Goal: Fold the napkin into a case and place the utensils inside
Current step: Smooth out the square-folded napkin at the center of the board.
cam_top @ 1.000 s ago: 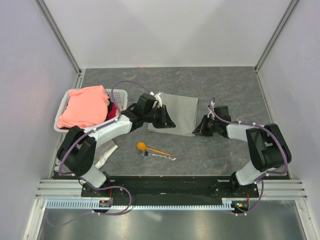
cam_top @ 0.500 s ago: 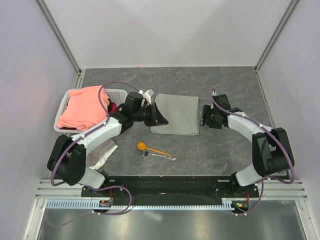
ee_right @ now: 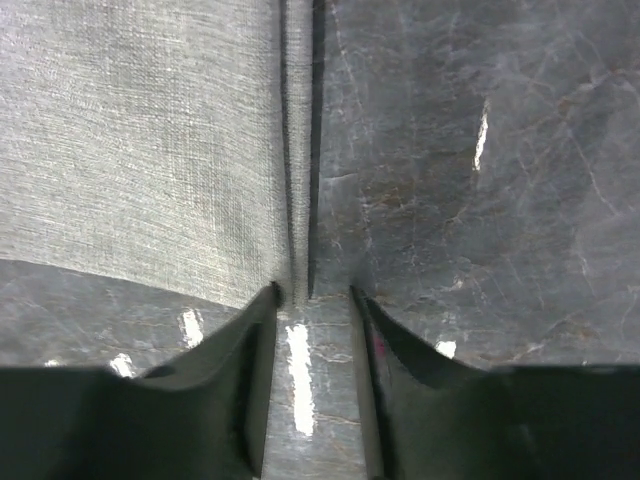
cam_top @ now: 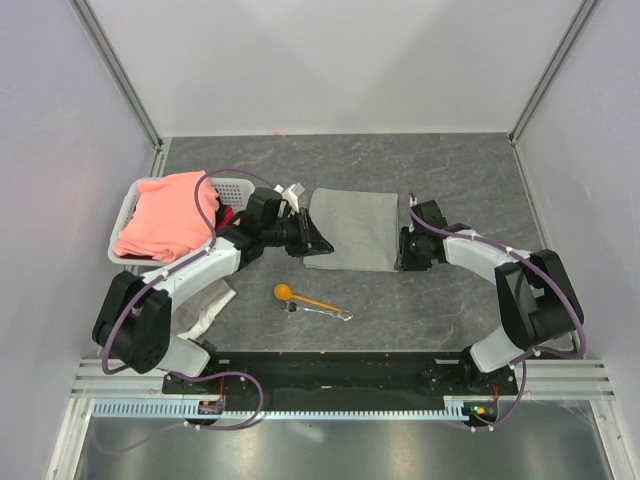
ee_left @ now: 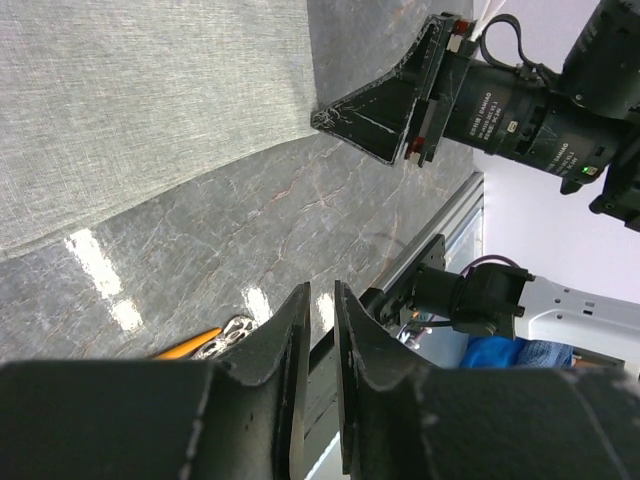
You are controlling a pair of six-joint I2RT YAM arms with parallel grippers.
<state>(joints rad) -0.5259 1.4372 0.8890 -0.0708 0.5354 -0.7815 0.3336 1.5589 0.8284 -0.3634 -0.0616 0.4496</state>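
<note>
Napkin lies flat mid-frame on worktop. Thin, soft, light, so pinch at corners. Right fingers part open astride its lower-right edge, nothing clamped. Left fingers nearly closed, empty, by lower-left corner.

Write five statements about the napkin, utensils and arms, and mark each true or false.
1. The napkin lies spread on the table. True.
2. The orange spoon rests on the napkin. False: it lies on bare table, beside the fork.
3. A salmon-pink cloth sits in the white basket. True.
4. The right gripper hovers over the basket. False: it is at the napkin's near right corner.
5. The left fingers grip the fork. False: they hold nothing.
</note>
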